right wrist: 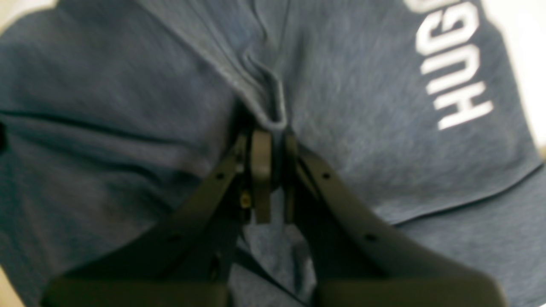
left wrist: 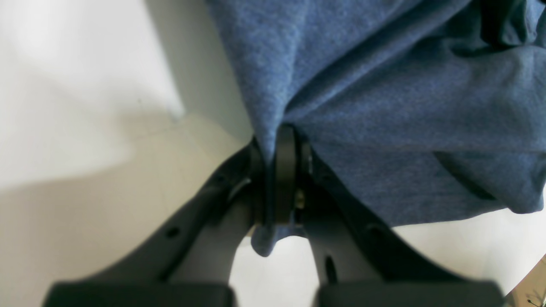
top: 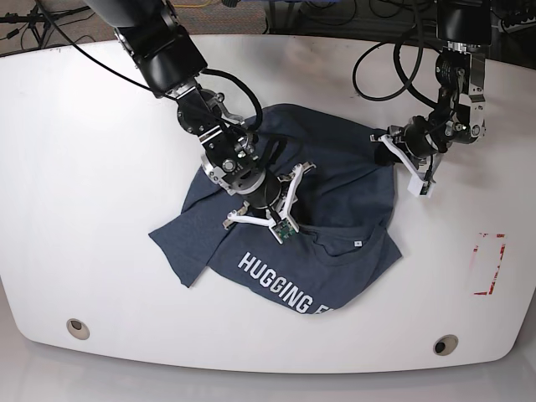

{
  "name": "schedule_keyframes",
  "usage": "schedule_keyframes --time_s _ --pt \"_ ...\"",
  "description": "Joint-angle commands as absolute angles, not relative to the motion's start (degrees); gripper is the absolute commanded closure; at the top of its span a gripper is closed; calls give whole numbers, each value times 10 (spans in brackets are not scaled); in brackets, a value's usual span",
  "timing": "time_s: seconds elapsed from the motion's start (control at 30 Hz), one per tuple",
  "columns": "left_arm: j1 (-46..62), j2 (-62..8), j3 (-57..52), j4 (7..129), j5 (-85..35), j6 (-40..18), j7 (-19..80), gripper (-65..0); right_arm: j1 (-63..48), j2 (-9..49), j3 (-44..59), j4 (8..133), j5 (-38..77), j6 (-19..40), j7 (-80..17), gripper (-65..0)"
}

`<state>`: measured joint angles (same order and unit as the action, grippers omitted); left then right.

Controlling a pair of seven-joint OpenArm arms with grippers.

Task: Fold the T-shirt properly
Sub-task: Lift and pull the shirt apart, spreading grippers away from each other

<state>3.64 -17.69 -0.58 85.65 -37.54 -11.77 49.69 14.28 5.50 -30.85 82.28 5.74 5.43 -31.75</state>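
The T-shirt [top: 335,193] is dark heathered navy and lies crumpled on the white table [top: 100,167], with white lettering [top: 280,285] near its front edge and a small white neck tag [top: 358,244]. My right gripper [top: 270,199] grips the middle of the shirt. In the right wrist view it [right wrist: 273,136] is shut on a raised fold of the T-shirt [right wrist: 128,85]. My left gripper [top: 383,144] is at the shirt's right edge. The left wrist view shows it [left wrist: 279,136] shut on a pinch of the T-shirt [left wrist: 405,106], lifted off the table.
Black cables [top: 394,59] trail over the table's back edge. A red-marked patch [top: 490,264] lies at the right. Two round holes [top: 77,327] [top: 445,344] sit near the front edge.
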Motion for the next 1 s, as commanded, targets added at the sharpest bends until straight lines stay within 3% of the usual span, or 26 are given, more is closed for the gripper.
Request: schedule_keyframes --time_s 0.0,0.2,0.47,0.6,0.97 --pt "32 -196 -7 861 -365 -111 504 0 158 63 -305 861 57 51 -318 0" --pt "15 -214 -20 874 -365 -111 503 0 156 81 -269 904 59 50 -322 0" --pt "-32 -236 -76 862 -365 -113 503 0 157 96 -143 945 61 58 -331 0" --pt "-71 -249 -76 865 -366 -138 507 0 176 102 -99 953 61 91 -332 0" --pt "-147 -252 -77 931 -365 -144 523 0 233 154 -81 953 63 114 -332 0"
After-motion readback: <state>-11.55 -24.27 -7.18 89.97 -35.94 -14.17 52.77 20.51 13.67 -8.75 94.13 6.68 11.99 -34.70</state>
